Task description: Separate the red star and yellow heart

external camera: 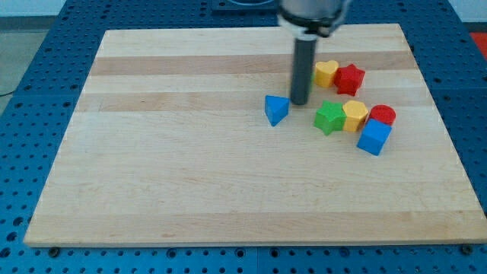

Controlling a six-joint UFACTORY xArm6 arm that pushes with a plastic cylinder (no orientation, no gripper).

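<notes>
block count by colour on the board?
Red: 2, the red star and a red round block
Yellow: 2, the yellow heart and a yellow block
Blue: 2, a blue triangle and a blue cube
Green: 2, a green star and a green block mostly hidden behind the tool
Total: 8

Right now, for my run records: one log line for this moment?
my tip: left of yellow heart, apart | red star: touching heart's right | blue triangle: left of tip | separation: not done
</notes>
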